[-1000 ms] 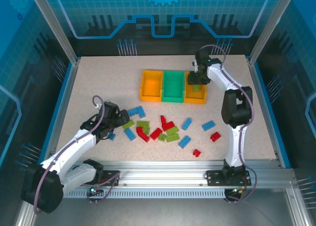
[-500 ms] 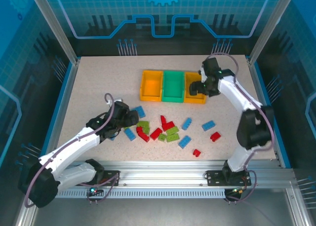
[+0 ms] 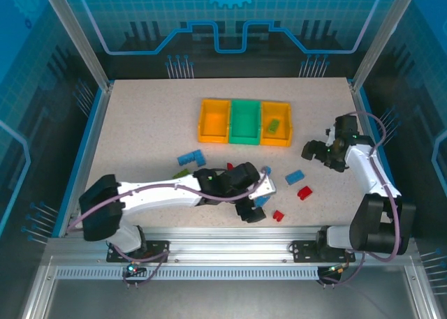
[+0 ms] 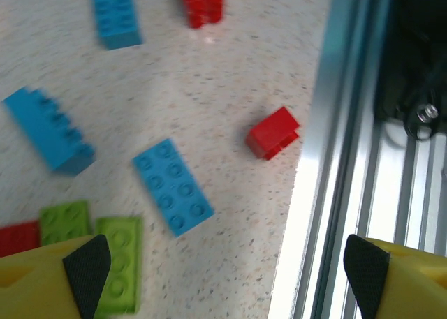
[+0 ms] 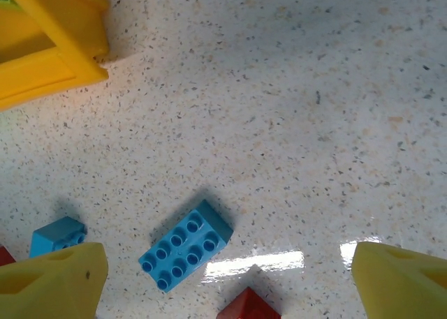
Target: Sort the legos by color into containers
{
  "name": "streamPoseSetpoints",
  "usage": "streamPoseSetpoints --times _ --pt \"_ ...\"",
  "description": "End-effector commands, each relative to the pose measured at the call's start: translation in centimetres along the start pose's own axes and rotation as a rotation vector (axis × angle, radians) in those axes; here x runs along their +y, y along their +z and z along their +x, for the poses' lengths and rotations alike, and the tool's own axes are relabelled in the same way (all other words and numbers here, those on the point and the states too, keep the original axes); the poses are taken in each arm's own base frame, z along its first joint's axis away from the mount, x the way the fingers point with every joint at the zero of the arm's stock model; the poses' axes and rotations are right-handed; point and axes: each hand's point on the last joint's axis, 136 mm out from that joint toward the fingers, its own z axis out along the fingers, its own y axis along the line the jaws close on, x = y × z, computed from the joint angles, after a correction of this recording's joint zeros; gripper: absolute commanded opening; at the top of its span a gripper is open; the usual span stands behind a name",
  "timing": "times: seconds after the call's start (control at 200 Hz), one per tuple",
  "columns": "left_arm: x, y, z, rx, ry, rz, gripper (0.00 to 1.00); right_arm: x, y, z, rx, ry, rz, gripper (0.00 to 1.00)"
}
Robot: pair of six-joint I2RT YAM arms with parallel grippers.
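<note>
Three joined bins stand at the back: orange (image 3: 213, 121), green (image 3: 246, 121) and orange (image 3: 276, 135), the last holding a green lego (image 3: 273, 125). My left gripper (image 3: 251, 209) (image 4: 225, 280) is open and empty, low over the front middle. Before it lie a blue lego (image 4: 173, 186), a small red lego (image 4: 272, 132), green legos (image 4: 119, 263) and more blue ones (image 4: 49, 129). My right gripper (image 3: 311, 151) (image 5: 227, 284) hangs open and empty right of the bins, above a blue lego (image 5: 185, 244) (image 3: 295, 176) and a red one (image 5: 244, 306) (image 3: 304, 192).
The metal rail (image 4: 335, 123) at the table's front edge runs close to my left gripper. A blue lego (image 3: 187, 157) and a green one (image 3: 181, 172) lie at the left. The left arm (image 3: 160, 193) hides part of the pile. A bin corner (image 5: 49, 40) is near my right gripper.
The left arm has swung from the left of the pile to the front middle. The right gripper has left the right orange bin, moving right and nearer; a green lego lies in that bin.
</note>
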Motion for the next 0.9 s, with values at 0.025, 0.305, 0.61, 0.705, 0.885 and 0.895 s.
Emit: streamPoseSetpoints --times 0.025,0.305,0.61,0.705,0.885,0.895 --pt "-3.2 1.5 -0.2 0.044 0.266 0.154 0.89 -0.5 -0.9 0.8 -0.004 0.06 -0.044 0.92" --pt "-4.4 6.0 -0.1 0.076 0.413 0.237 0.85 -1.4 -0.6 1.4 -0.003 0.092 -0.044 0.92" --pt "-5.0 9.2 -1.0 0.046 0.488 0.277 0.82 -2.1 0.4 2.6 0.032 0.11 -0.029 0.92" --pt "-5.1 10.1 -0.9 0.055 0.491 0.285 0.81 -2.1 0.6 2.7 0.041 0.115 -0.032 0.92" --pt "-4.4 11.6 -0.7 0.071 0.49 0.257 0.79 -2.1 0.6 3.0 0.047 0.115 -0.035 0.92" --pt "-4.4 11.7 -0.6 0.073 0.491 0.256 0.79 -2.1 0.6 3.0 0.048 0.115 -0.035 0.92"
